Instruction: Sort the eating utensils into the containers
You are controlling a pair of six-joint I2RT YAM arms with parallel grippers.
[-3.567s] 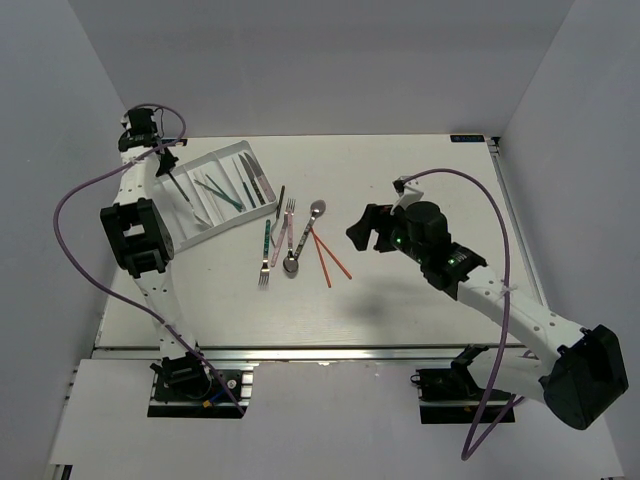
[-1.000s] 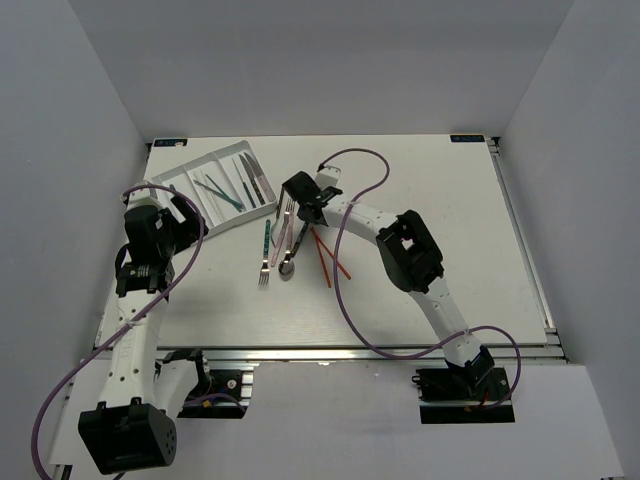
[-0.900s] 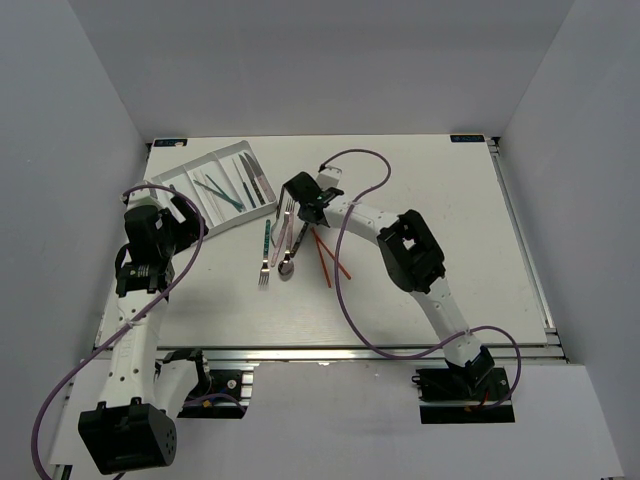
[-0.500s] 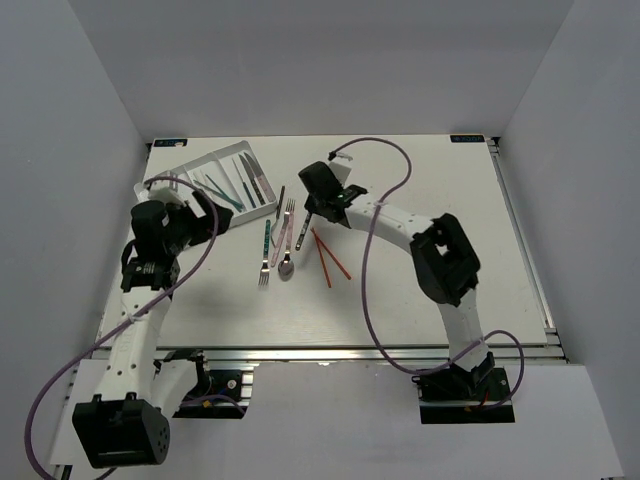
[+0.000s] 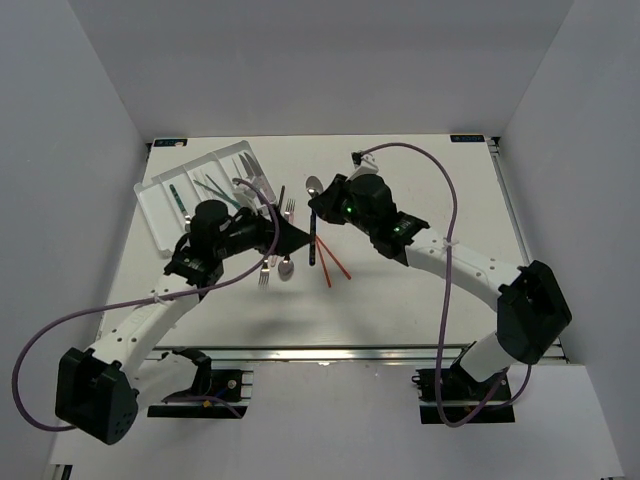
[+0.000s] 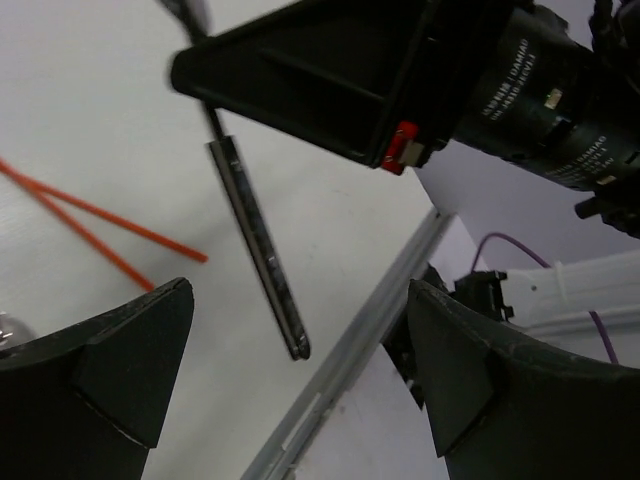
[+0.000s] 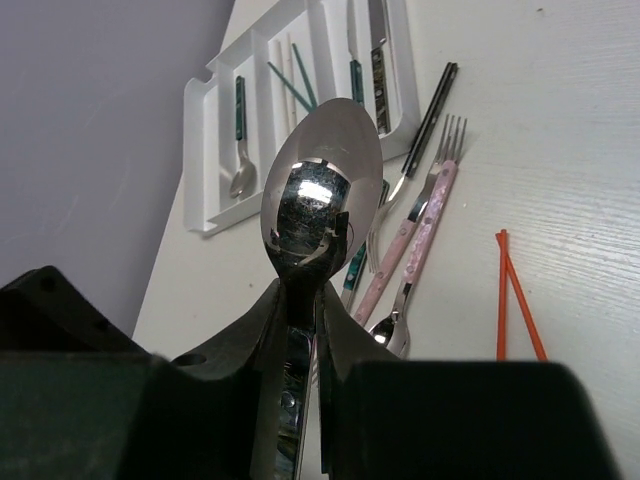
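Observation:
My right gripper [image 5: 322, 205] [image 7: 303, 290] is shut on the neck of a black-handled spoon [image 5: 313, 222] [image 7: 320, 195], held above the table. Its bowl points toward the white tray [image 5: 160, 208] [image 7: 215, 140], and its handle [image 6: 258, 250] points to the front. My left gripper [image 5: 294, 238] [image 6: 300, 330] is open just beside that handle, with nothing between its fingers. On the table lie a pink fork [image 5: 286, 215] [image 7: 420, 230], a teal fork [image 5: 266, 252], a pink spoon [image 5: 287, 264], a black knife [image 5: 280, 196] [image 7: 430, 110] and orange chopsticks [image 5: 334, 260] [image 7: 515, 300] [image 6: 90, 222]. The tray's compartments hold several utensils.
The tray sits at the far left corner, angled. The loose utensils lie in a cluster beneath and between both grippers. The table's front rail [image 6: 350, 350] runs close below the left gripper's view.
My left gripper has swung from beside the tray to the table's middle, next to the right gripper. The right gripper has shifted left and holds the black-handled spoon up off the table.

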